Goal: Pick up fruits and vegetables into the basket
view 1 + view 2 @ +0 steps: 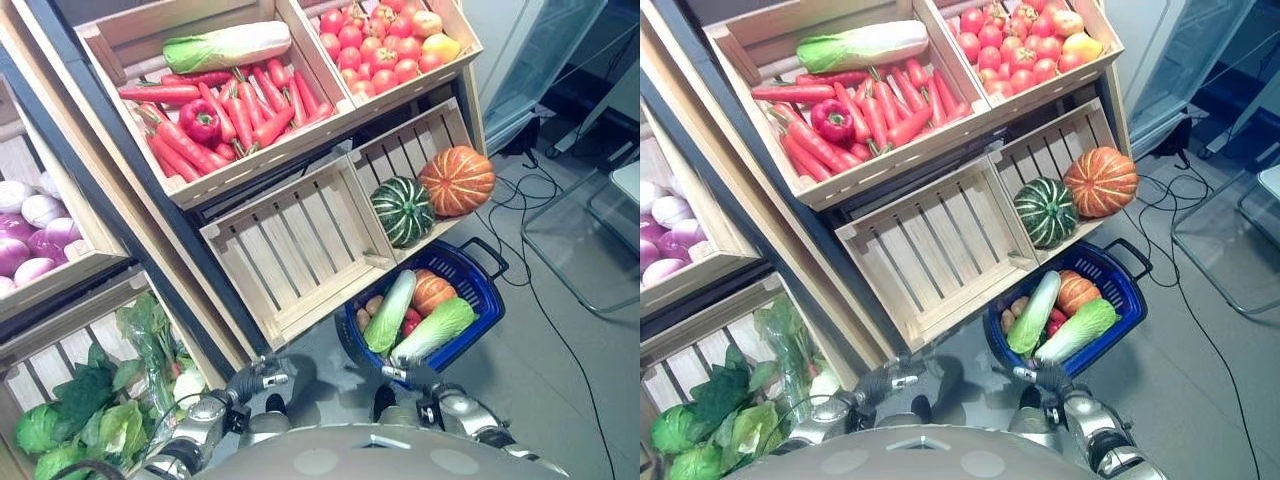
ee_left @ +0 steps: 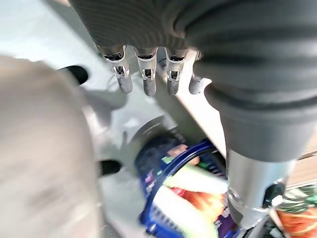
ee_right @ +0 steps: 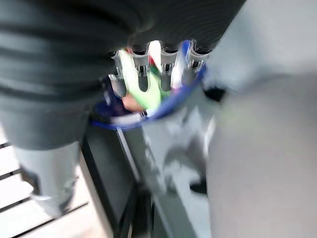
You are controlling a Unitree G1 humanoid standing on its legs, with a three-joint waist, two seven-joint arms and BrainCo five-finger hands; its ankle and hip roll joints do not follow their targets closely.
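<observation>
The blue basket (image 1: 478, 290) is seen on the floor below the wooden crates, holding two napa cabbages (image 1: 390, 312), a small orange pumpkin (image 1: 433, 291) and smaller items, while the left hand (image 2: 143, 74) and right hand (image 3: 158, 69) are held low and empty, fingers (image 2: 148, 84) extended and relaxed.

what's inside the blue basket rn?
Blue basket holds two pale-green napa cabbages, a small orange pumpkin, something red between the cabbages, and tan roundish pieces at the left edge. Anything beneath the cabbages is covered.
</observation>
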